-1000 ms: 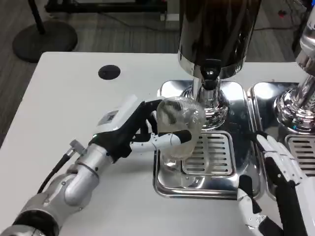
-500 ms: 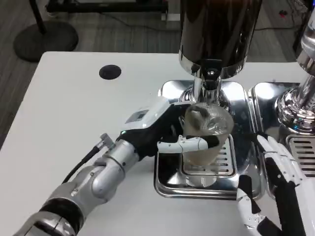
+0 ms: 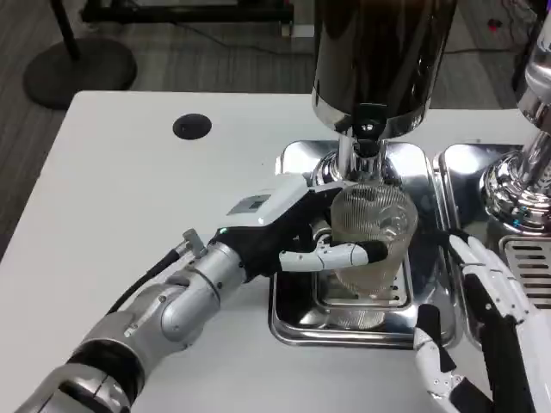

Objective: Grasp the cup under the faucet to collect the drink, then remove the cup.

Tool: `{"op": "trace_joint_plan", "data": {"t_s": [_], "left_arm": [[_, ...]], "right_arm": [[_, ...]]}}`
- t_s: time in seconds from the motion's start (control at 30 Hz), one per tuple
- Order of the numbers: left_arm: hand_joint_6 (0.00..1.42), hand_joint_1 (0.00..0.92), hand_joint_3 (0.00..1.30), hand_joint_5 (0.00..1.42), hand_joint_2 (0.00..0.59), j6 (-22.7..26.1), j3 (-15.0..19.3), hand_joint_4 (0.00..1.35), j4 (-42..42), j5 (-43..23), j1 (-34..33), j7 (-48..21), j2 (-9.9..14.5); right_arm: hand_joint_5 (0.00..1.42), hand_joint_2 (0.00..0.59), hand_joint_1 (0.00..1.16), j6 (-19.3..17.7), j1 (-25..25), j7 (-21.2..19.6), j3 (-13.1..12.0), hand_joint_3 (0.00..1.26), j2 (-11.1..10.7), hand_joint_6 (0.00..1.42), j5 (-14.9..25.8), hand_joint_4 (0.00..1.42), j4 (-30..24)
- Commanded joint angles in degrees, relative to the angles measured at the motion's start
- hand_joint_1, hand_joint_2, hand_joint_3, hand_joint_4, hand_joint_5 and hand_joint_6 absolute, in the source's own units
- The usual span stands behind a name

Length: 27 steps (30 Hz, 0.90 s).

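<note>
My left hand (image 3: 297,231) is opening to let go of a clear ribbed plastic cup (image 3: 372,234), fingers still around its near side. The cup stands upright over the slotted grate of the steel drip tray (image 3: 293,310), just below and in front of the faucet (image 3: 366,129) of the dark drink dispenser (image 3: 383,52). I cannot tell whether the cup touches the grate. My right hand (image 3: 482,292) rests at the tray's right edge, fingers stretched out and apart, holding nothing.
A second dispenser's chrome base (image 3: 516,185) and its drip tray (image 3: 525,258) stand at the right. A round black hole (image 3: 192,126) is in the white table (image 3: 129,198) at the back left. The floor lies beyond the far edge.
My left hand has carried the cup rightward across the drip tray, from its left side to under the faucet. The right hand has stayed still.
</note>
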Motion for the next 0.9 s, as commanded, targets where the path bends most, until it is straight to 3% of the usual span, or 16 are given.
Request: {"op": "trace_joint_plan", "data": {"t_s": [0.03,0.37,0.57,0.9], "left_arm": [[0.35,0.0,0.18,0.27,0.093,0.39,0.13,0.17,0.05,-0.44,0.54,-2.42,2.12],[0.31,0.0,0.16,0.22,0.083,-0.46,0.08,0.12,-1.26,-1.42,1.47,-5.32,4.28],[0.26,0.0,0.1,0.12,0.069,-1.22,0.93,0.02,-2.67,-2.4,2.05,-5.24,6.21],[0.24,0.0,0.08,0.08,0.061,-4.56,4.65,0.0,-7.79,-4.98,5.77,-5.57,12.09]], "right_arm": [[0.13,0.52,0.5,0.53,-0.48,0.83,-0.13,0.18,-0.14,0.28,0.18,0.13,-0.13],[0.13,0.52,0.5,0.47,-0.58,1.14,-0.02,0.19,-0.17,0.27,0.4,0.14,0.23],[0.13,0.52,0.5,0.4,-0.67,1.11,0.14,0.19,-0.09,0.28,0.54,0.14,0.45],[0.14,0.52,0.5,0.27,-1.93,1.8,0.25,0.2,-0.39,0.28,1.15,0.14,1.14]]}}
